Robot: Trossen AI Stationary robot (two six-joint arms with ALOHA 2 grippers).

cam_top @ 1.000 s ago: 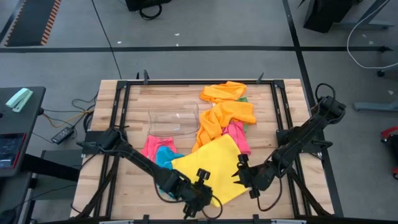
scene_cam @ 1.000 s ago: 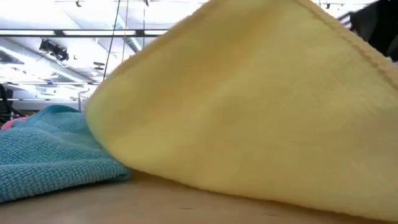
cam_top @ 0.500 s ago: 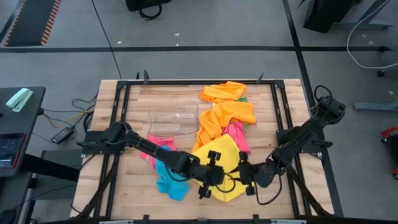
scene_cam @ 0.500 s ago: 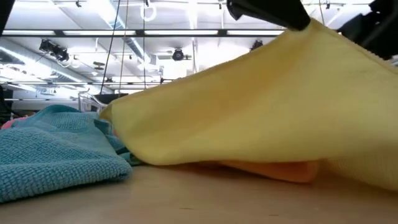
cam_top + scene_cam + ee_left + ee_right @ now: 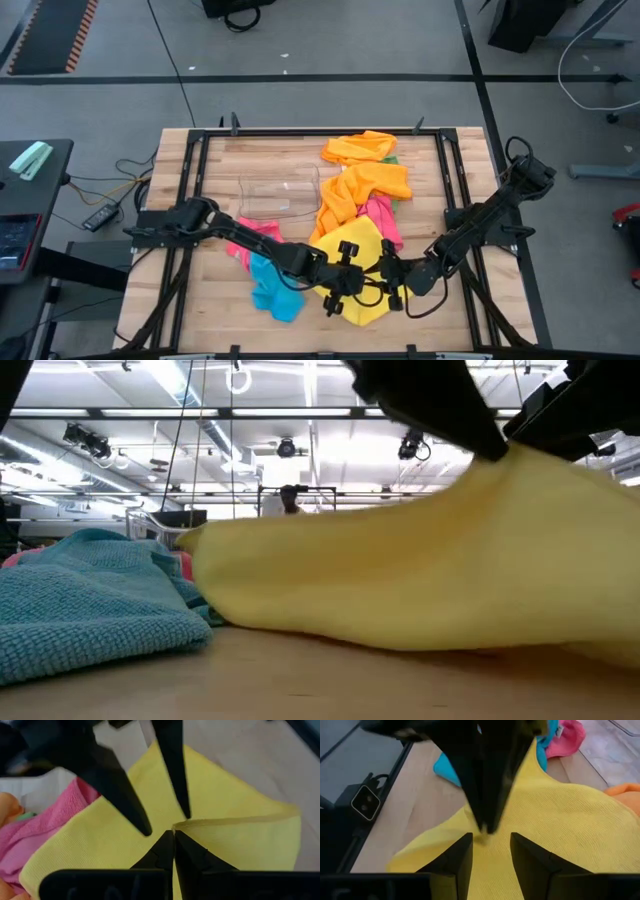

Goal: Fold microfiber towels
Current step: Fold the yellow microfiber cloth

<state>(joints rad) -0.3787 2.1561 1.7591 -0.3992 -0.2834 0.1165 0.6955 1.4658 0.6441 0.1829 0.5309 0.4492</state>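
**Both grippers meet over the yellow towel at the front of the table**

At the left of the wooden table (image 5: 215, 160) lies the blue towel (image 5: 270, 292), near the front edge, with a pink towel (image 5: 248, 236) just behind it. Behind these stands a clear plastic bin (image 5: 279, 194).

The left arm reaches across from the left side, and the left gripper (image 5: 345, 283) is over the yellow towel (image 5: 350, 248) in the front middle. Its fingers (image 5: 167, 851) are pressed together, and they pinch the folded edge of the yellow towel, where a corner is turned over the cloth.

Just beside it, on the right, is the right gripper (image 5: 393, 283), also at the yellow towel. Its fingers (image 5: 457, 857) stand a little apart, with yellow cloth below them; I cannot tell if they hold it.

Behind the yellow towel lie an orange towel (image 5: 365, 185) and another pink towel (image 5: 380, 215), and a second orange towel (image 5: 360, 147) is near the back edge, with a bit of green towel (image 5: 390, 158) beside it.
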